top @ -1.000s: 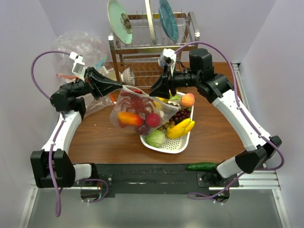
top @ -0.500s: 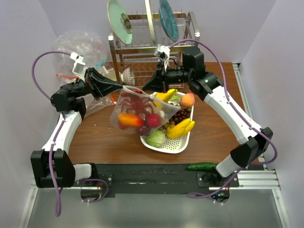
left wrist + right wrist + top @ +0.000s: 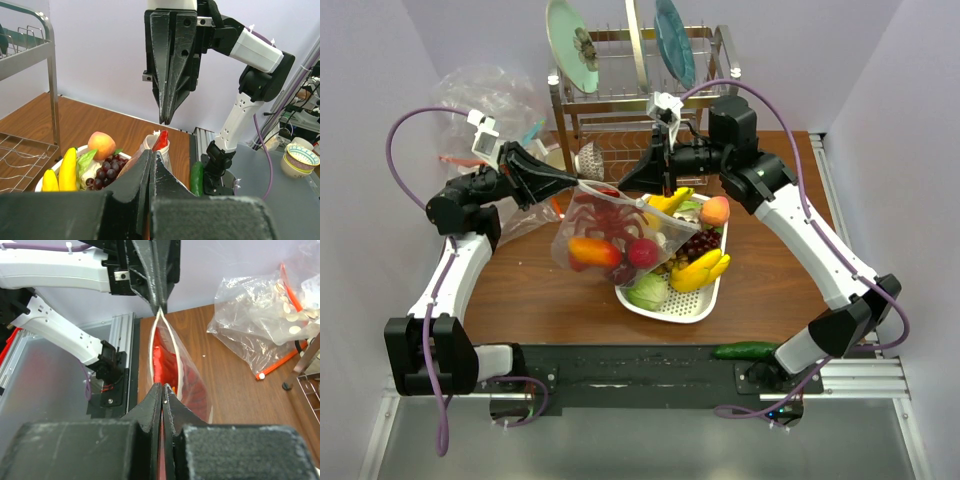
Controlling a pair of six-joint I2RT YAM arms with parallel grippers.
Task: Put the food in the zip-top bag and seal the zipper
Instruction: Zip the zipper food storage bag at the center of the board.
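Note:
The zip-top bag (image 3: 582,228) hangs above the table between both grippers, bulging with food. Inside it lie a red lobster (image 3: 610,218), an orange pepper (image 3: 592,248) and a dark red apple (image 3: 642,252). My left gripper (image 3: 576,182) is shut on one end of the bag's mouth. The right gripper (image 3: 625,188) is shut on nothing, just by the bag's mouth. In the right wrist view the zipper (image 3: 151,347) gapes in a narrow lens shape below the left gripper (image 3: 160,307). A peach (image 3: 715,210) lies on the white tray (image 3: 695,305).
The tray also holds yellow bananas (image 3: 700,268), dark grapes (image 3: 698,243) and a pale green cabbage (image 3: 647,290). A metal dish rack (image 3: 610,130) with plates stands behind. A bulky clear bag (image 3: 485,100) sits at the back left. A cucumber (image 3: 745,350) lies by the right arm's base.
The right gripper has shifted slightly left by the bag's mouth and shut on nothing. The left gripper and the bag have held still.

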